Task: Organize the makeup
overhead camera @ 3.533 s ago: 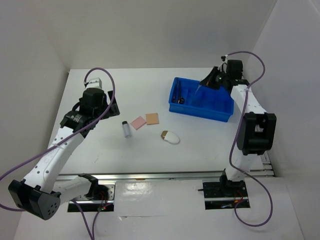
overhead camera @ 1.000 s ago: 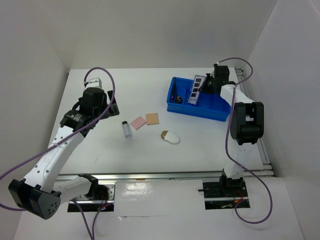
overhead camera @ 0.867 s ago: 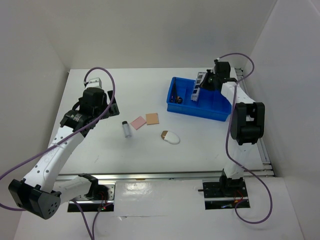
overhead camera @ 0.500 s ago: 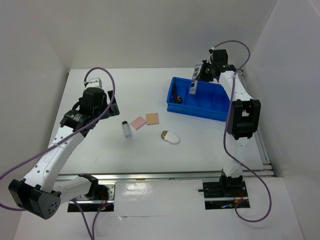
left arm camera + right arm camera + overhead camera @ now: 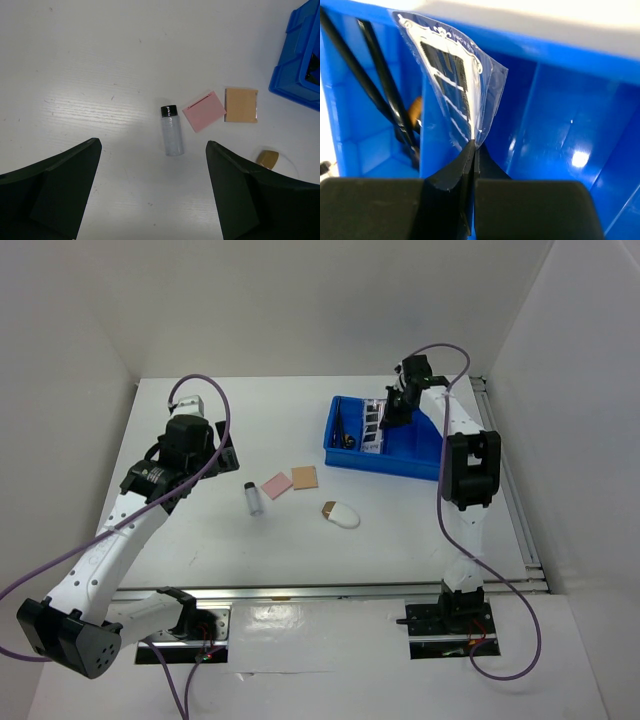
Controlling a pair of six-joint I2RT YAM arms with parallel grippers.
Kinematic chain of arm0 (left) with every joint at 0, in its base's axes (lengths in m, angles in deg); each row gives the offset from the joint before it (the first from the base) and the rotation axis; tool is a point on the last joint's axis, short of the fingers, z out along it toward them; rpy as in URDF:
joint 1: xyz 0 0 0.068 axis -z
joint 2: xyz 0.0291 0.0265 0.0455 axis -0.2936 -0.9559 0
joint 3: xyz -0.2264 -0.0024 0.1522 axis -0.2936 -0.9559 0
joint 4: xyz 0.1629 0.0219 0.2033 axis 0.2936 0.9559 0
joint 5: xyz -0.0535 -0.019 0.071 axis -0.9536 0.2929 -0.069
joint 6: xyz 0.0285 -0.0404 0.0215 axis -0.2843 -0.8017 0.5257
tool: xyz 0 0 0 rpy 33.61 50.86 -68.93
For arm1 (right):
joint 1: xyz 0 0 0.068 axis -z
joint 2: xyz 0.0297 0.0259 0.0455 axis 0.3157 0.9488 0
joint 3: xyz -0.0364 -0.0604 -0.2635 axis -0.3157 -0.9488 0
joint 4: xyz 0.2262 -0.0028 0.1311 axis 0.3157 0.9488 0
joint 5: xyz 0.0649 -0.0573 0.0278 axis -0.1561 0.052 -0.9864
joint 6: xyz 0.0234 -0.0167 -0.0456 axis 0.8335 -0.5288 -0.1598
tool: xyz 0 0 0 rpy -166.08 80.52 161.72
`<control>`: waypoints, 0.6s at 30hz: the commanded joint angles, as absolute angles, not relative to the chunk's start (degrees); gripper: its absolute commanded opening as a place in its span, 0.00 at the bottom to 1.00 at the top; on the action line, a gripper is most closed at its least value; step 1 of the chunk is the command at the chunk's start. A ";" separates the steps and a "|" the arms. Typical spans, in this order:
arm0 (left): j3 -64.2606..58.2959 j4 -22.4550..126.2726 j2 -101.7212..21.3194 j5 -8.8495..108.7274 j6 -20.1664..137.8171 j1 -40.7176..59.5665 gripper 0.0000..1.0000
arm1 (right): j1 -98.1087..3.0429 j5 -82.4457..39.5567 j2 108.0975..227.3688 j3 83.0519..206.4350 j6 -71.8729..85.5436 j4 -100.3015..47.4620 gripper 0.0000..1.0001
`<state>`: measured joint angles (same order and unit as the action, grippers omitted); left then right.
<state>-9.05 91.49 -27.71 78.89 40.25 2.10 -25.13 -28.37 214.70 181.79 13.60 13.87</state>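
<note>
My right gripper [image 5: 472, 150] is clenched on the palette [image 5: 452, 85] wrapper's corner. The palette stands on edge straight ahead of my jaws, long axis pointing away, inside the tray [image 5: 560, 115], with the brushes [image 5: 375, 85] to the left.

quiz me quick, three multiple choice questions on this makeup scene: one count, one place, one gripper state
1. How many square pads lie on the table?
A) one B) two C) three
2. Where are the black-handled brushes?
A) on the table B) held by a gripper C) in the blue tray
3. The right gripper is
A) shut on the eyeshadow palette B) open and empty C) shut on a brush

Answers:
1 B, one pink and one tan lie side by side.
2 C, their handles lean in an end compartment.
3 A, the jaws pinch the edge of the palette's clear sleeve.
</note>
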 commanded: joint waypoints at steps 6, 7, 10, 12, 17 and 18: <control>-7.83 90.49 -27.20 79.03 40.96 2.26 1.00 | -26.23 -27.69 208.29 178.36 12.94 17.63 0.00; -7.83 90.49 -27.20 79.03 40.96 2.26 1.00 | -26.23 -27.69 208.29 178.36 12.94 17.63 0.00; -7.83 90.49 -27.20 79.03 40.96 2.26 1.00 | -26.75 -26.47 207.77 177.83 12.94 18.95 0.00; -7.83 90.49 -27.20 79.03 40.96 2.26 1.00 | -27.28 -26.46 208.47 178.53 12.41 18.95 0.20; -7.83 90.49 -27.20 78.50 40.96 2.26 1.00 | -27.90 -26.63 203.82 179.58 12.94 15.79 0.58; -7.83 90.49 -27.20 78.50 40.96 2.26 1.00 | -28.42 -26.64 203.20 181.85 12.94 15.79 0.60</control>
